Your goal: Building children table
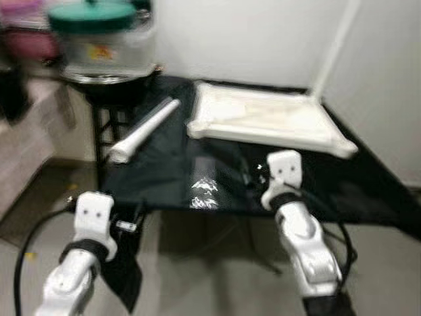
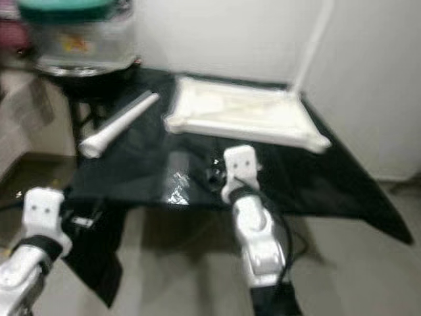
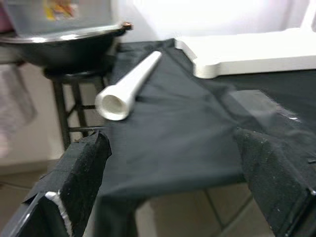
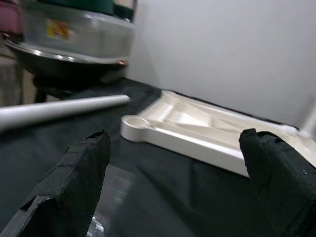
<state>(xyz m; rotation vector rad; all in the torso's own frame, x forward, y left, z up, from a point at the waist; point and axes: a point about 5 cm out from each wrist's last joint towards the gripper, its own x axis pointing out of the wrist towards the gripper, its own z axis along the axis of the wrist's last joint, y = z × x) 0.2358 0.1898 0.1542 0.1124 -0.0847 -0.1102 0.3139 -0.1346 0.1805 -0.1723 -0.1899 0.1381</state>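
A white table top (image 1: pixel 270 118) lies upside down at the back of a black-clothed table (image 1: pixel 171 178). A white tubular table leg (image 1: pixel 141 130) lies on the cloth to its left, open end toward me. My right gripper (image 4: pixel 173 163) is open well above the cloth, pointing at the table top (image 4: pixel 207 131), with the leg (image 4: pixel 59 109) off to one side. My left gripper (image 3: pixel 173 177) is open at the table's near left edge, facing the leg's open end (image 3: pixel 114 104). Nothing is between either pair of fingers.
A black stool (image 1: pixel 108 108) at the back left carries a dark pan and a clear container with a green lid (image 1: pixel 99 36). White walls (image 1: pixel 263 39) close the back and right. Cloth hangs off the table's front left (image 1: pixel 125 276). Floor lies below.
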